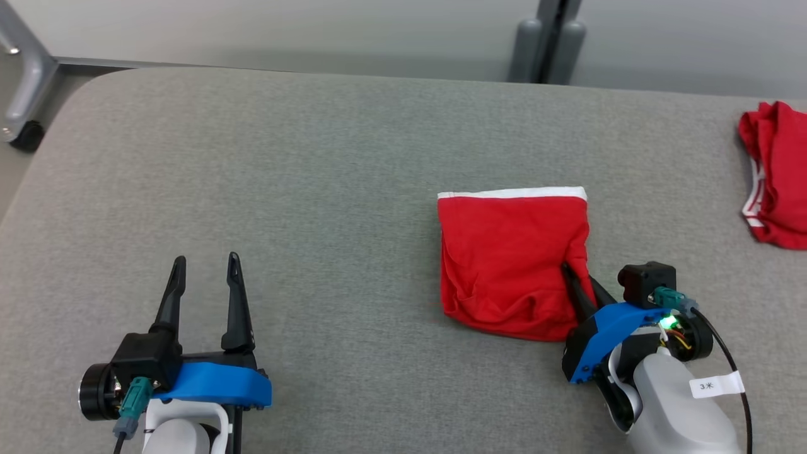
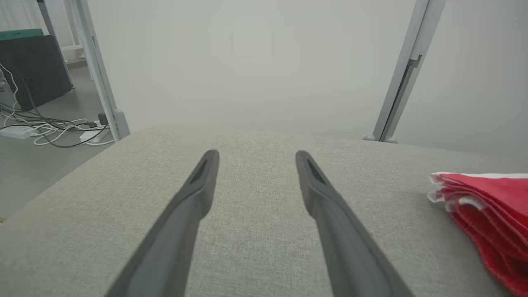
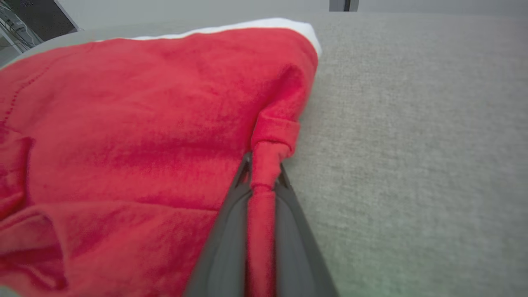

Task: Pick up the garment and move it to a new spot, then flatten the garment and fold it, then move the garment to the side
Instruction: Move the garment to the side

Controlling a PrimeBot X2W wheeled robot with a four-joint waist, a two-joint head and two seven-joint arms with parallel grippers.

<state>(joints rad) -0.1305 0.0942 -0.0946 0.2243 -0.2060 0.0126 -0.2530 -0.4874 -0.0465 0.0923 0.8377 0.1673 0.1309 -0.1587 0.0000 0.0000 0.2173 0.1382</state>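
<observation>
The right fingers (image 3: 227, 247) are pressed together on a rolled ridge of red cloth, which runs between them and bulges out just past their tips. That ridge is the near right edge of the red cloth garment with a white band (image 1: 504, 258). The garment lies folded into a rough square, spreading left of and beyond these fingers, with its white band along the side farthest from them. It rests on the grey fabric-covered counter (image 1: 315, 189), whose bare cloth lies to the right of the fingers.

Farther right and beyond them, well apart, a second crumpled red garment with white trim (image 1: 775, 176) sits at the counter's edge.

The left fingers (image 1: 236, 296) stand spread wide, gripping nothing, with bare counter between them and on out to the first garment on their right. Past the counter's far edge rise a grey metal post (image 1: 548, 44) and a grey frame leg on a castor (image 1: 25, 94).
</observation>
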